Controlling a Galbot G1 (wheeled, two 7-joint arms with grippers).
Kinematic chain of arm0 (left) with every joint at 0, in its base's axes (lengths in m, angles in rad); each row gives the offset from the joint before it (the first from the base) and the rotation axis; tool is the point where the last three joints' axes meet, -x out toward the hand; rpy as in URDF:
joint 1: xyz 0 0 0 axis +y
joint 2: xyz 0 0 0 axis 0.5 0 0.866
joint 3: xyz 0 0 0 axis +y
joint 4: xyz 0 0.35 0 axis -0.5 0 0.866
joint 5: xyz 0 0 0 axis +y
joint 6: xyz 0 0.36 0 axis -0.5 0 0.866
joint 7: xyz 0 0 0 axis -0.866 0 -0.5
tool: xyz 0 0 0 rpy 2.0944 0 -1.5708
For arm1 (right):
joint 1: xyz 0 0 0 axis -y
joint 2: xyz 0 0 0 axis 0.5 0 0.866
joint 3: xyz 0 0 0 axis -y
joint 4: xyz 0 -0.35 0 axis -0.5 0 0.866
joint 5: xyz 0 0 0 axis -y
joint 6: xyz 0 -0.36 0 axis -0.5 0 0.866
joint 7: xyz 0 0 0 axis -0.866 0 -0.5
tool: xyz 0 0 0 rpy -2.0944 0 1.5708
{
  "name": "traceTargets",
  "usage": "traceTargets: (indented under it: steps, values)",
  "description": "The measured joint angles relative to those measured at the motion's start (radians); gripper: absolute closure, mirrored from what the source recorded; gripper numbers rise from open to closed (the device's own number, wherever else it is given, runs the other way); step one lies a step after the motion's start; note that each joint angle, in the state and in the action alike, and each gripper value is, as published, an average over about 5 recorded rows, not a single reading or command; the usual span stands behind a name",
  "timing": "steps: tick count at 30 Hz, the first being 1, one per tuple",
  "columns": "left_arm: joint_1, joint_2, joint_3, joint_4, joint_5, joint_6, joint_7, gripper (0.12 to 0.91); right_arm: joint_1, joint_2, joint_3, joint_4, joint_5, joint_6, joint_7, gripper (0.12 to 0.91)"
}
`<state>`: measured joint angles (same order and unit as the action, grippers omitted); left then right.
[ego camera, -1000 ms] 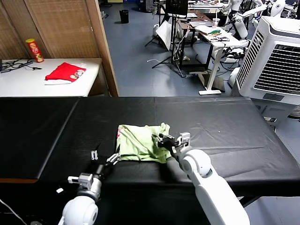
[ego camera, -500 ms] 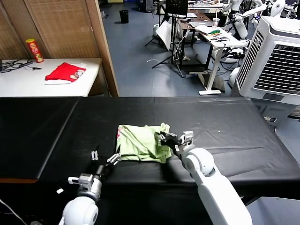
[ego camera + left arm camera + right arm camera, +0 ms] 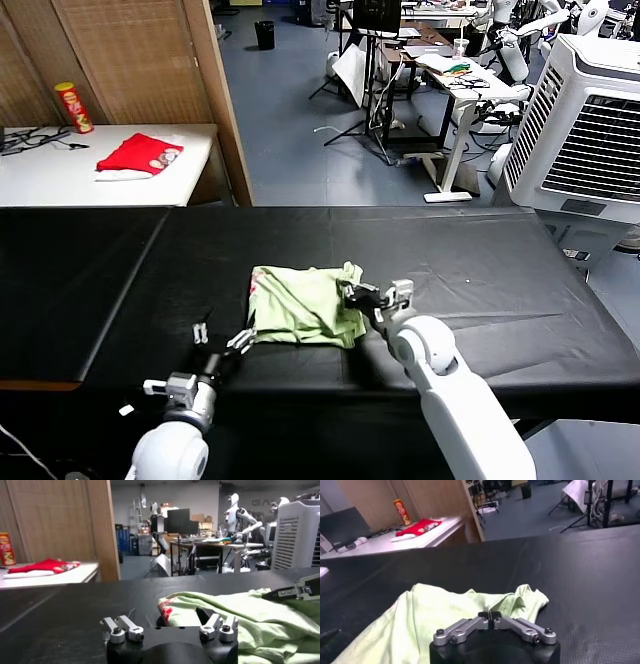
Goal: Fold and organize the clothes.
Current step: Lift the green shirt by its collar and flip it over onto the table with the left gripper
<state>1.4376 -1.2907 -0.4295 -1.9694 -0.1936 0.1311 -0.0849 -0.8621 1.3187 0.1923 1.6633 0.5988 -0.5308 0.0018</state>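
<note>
The pale lime-green shirt lies crumpled on the black table, with a pinkish-red print at its left edge. My right gripper sits at the shirt's right edge, its jaws shut on a fold of the fabric. In the right wrist view the gripper has its fingertips pressed together over the shirt. My left gripper stands open just short of the shirt's near left corner, holding nothing. The left wrist view shows that gripper spread wide, with the shirt ahead of it.
A red garment and a chip can rest on the white side table beyond the far left. A large air cooler stands at the far right. The table's front edge runs close behind both grippers.
My right gripper's fingers have closed at the shirt's right edge and it has shifted slightly right. The fabric there has bunched a little. The left gripper has stayed open in place.
</note>
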Motion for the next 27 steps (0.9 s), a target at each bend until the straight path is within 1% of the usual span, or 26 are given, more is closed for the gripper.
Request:
traceTargets:
  steps: [4, 8, 12, 14, 15, 17, 18, 19, 21, 22, 24, 25, 27]
  values:
    - [0.0, -0.001, -0.001, -0.003, 0.0, -0.001, 0.0, 0.232, 0.008, 0.004, 0.017, -0.016, -0.015, 0.004, 0.013, 0.904]
    - [0.001, -0.001, -0.002, -0.005, -0.001, -0.002, 0.0, 0.232, 0.01, 0.009, 0.03, -0.039, -0.049, 0.013, 0.012, 0.904]
    - [0.003, -0.001, -0.004, -0.007, -0.003, -0.005, 0.001, 0.232, 0.013, 0.013, 0.037, -0.068, -0.082, 0.028, -0.006, 0.903]
    - [0.003, -0.001, -0.005, -0.008, -0.005, -0.006, 0.001, 0.232, 0.016, 0.015, 0.04, -0.081, -0.112, 0.042, -0.023, 0.894]
    - [0.003, -0.001, -0.006, -0.009, -0.007, -0.006, 0.002, 0.232, 0.017, 0.015, 0.041, -0.087, -0.13, 0.05, -0.035, 0.876]
    - [0.003, -0.001, -0.007, -0.01, -0.013, -0.008, 0.003, 0.232, 0.019, 0.013, 0.045, -0.096, -0.17, 0.064, -0.063, 0.809]
    - [0.002, 0.0, -0.008, -0.01, -0.018, -0.009, 0.004, 0.232, 0.02, 0.012, 0.047, -0.1, -0.192, 0.07, -0.078, 0.763]
    - [0.002, 0.001, -0.009, -0.01, -0.025, -0.01, 0.005, 0.232, 0.019, 0.009, 0.05, -0.101, -0.214, 0.074, -0.092, 0.7]
    - [-0.001, 0.003, -0.011, -0.009, -0.044, -0.012, 0.01, 0.232, 0.016, 0.001, 0.057, -0.098, -0.254, 0.077, -0.119, 0.599]
    - [-0.003, 0.004, -0.012, -0.008, -0.056, -0.013, 0.013, 0.232, 0.014, -0.004, 0.061, -0.094, -0.27, 0.076, -0.13, 0.532]
    - [-0.01, 0.007, -0.014, -0.004, -0.085, -0.015, 0.022, 0.232, 0.006, -0.015, 0.069, -0.08, -0.294, 0.074, -0.141, 0.432]
    - [-0.014, 0.009, -0.015, -0.001, -0.102, -0.014, 0.027, 0.232, 0.001, -0.022, 0.073, -0.07, -0.301, 0.074, -0.139, 0.371]
    - [-0.024, 0.012, -0.015, 0.008, -0.141, -0.012, 0.034, 0.232, -0.012, -0.036, 0.084, -0.046, -0.305, 0.075, -0.13, 0.294]
